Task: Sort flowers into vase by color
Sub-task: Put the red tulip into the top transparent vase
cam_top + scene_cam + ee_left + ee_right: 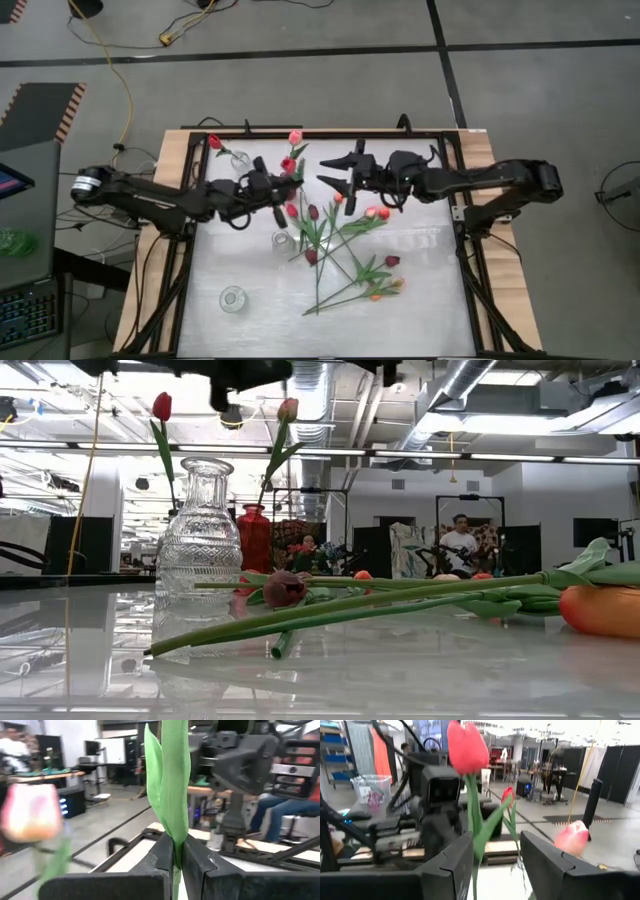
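Above the far middle of the desk point(250, 320) the two arms meet. The left pincer point(177, 865) is pressed together on the green stem of a red tulip point(288, 165), holding it upright. The right pincer point(333, 172), just at three o'clock of that bloom, stands spread, its fingertips short of the stem without gripping. The other flowers point(345, 255) lie scattered toward five o'clock, and one red tulip stands in a clear vase point(240, 159) at nine o'clock.

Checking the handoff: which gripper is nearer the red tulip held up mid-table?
Left. The left gripper is shut on the red tulip's stem; the right gripper stands open just beside it.
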Action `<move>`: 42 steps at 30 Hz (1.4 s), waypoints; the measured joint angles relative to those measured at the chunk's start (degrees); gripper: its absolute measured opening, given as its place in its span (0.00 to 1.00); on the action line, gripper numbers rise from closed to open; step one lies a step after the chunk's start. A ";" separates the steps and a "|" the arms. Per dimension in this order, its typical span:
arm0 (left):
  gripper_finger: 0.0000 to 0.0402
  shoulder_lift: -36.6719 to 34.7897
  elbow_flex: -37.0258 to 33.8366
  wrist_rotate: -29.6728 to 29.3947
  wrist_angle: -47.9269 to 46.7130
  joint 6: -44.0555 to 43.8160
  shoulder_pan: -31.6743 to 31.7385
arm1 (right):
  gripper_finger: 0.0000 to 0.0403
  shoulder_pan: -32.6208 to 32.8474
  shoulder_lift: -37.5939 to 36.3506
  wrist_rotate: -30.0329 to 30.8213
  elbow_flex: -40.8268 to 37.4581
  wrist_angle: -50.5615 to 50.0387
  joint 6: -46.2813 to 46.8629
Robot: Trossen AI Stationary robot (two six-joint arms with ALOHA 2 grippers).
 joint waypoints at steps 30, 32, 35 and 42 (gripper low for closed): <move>0.01 -30.03 -0.02 -15.29 -9.27 17.84 -2.30 | 0.47 0.00 -1.65 0.00 0.00 -7.78 0.02; 0.01 -31.38 -0.02 -15.70 -8.06 19.53 -1.63 | 0.47 0.00 -1.63 0.00 0.00 -7.77 0.02; 0.01 -33.18 0.04 -15.88 -6.14 22.05 0.33 | 0.47 0.00 -1.63 0.00 0.00 -7.74 0.02; 0.01 -34.75 4.80 -15.77 -12.45 22.94 8.46 | 0.47 0.00 -1.63 0.00 0.00 -7.73 0.02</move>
